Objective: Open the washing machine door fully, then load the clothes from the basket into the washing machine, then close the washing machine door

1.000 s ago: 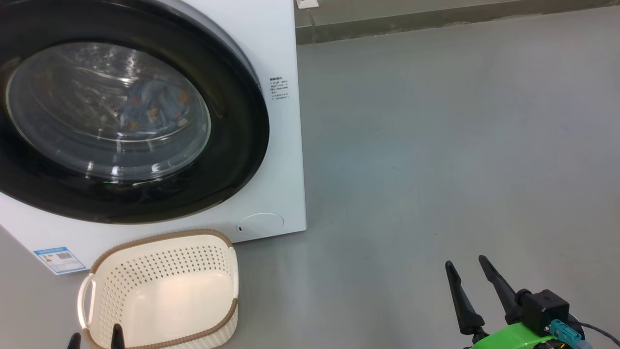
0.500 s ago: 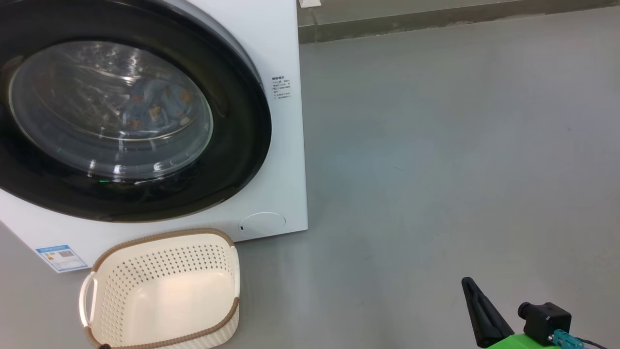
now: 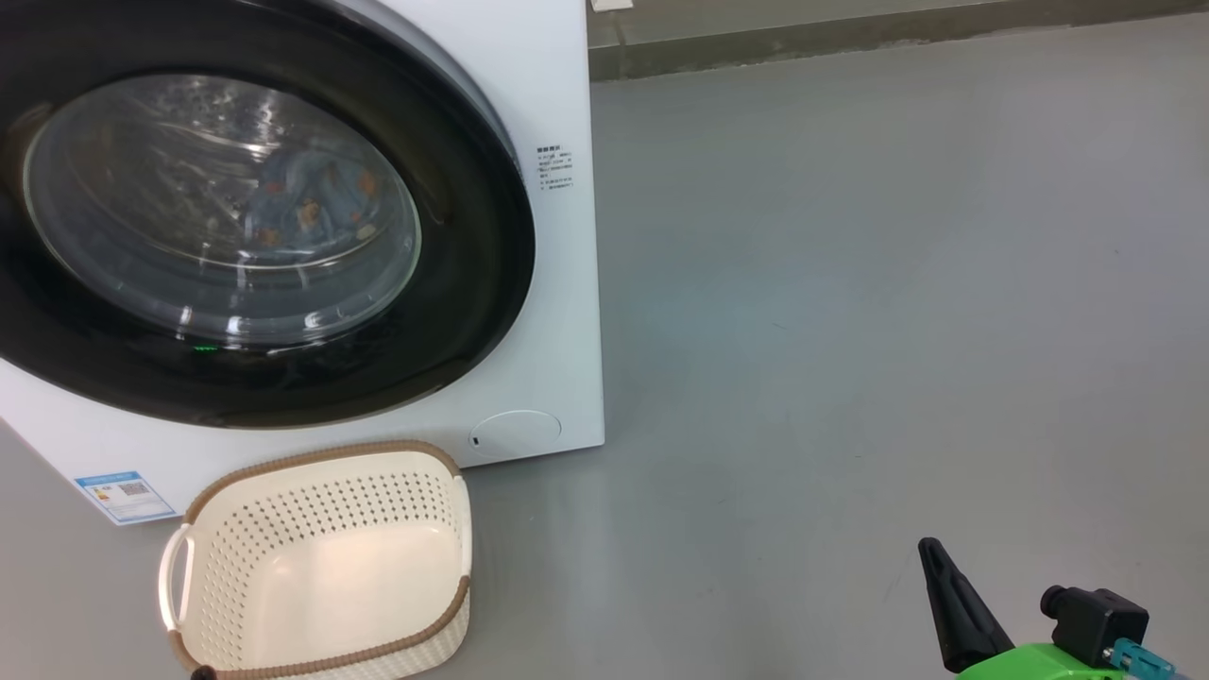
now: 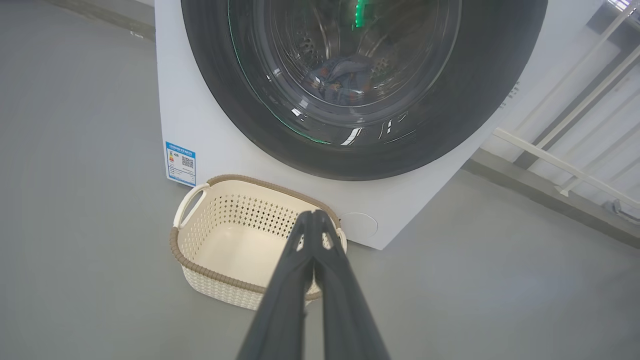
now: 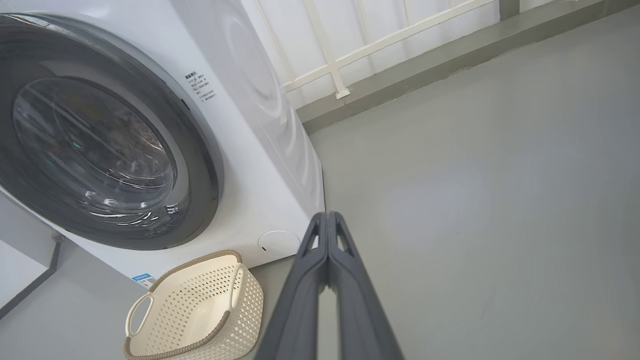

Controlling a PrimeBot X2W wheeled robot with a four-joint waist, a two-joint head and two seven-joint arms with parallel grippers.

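The washing machine (image 3: 567, 312) stands with its door (image 3: 472, 283) closed flat against the front. Behind the glass, the light blue printed clothes (image 3: 312, 203) lie in the drum, also visible in the left wrist view (image 4: 345, 80). The cream basket (image 3: 312, 455) sits empty on the floor in front of the machine. My right gripper (image 3: 930, 546) is low at the right over bare floor, shut on nothing, its fingers (image 5: 327, 216) pressed together. My left gripper (image 4: 314, 215) is shut and empty by the basket's (image 4: 173, 240) near left corner in the head view.
A round white flap (image 3: 515, 430) and a blue label (image 3: 123, 493) mark the machine's lower front. Grey floor (image 3: 850, 331) spreads to the right up to a low kerb (image 3: 850, 38). White railing (image 5: 350, 55) runs behind the machine.
Both grippers have gone from open to shut. The right gripper has dropped lower in the head view and the left fingertips have sunk to its bottom edge. The camera has drifted slightly.
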